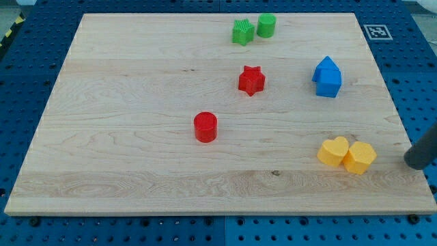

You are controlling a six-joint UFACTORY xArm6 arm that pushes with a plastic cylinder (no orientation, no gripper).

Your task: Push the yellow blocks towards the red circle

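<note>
The tip (414,162) of the dark rod is seen at the view's right edge, resting at the board's right margin, roughly at four o'clock from the board's centre; no pincer is carried by the rod, so nothing spread, pressed together or pinched can be reported. Just beside the tip, at its nine o'clock and apart from it by a narrow strip of wood, the yellow hexagonal block (360,158) is found, and touching that block's nine o'clock side the yellow heart block (334,151) is set. Well apart from this pair, at about ten o'clock from it, the red cylinder (205,127) is placed near the middle of the wooden board (123,102). At one o'clock from the cylinder the red star block (251,80) is seen. At twelve o'clock from the yellow pair two blue blocks (328,76) are pressed against each other. Near the board's top edge a green star block (242,32) and a green cylinder (266,26) are placed just beside one another
</note>
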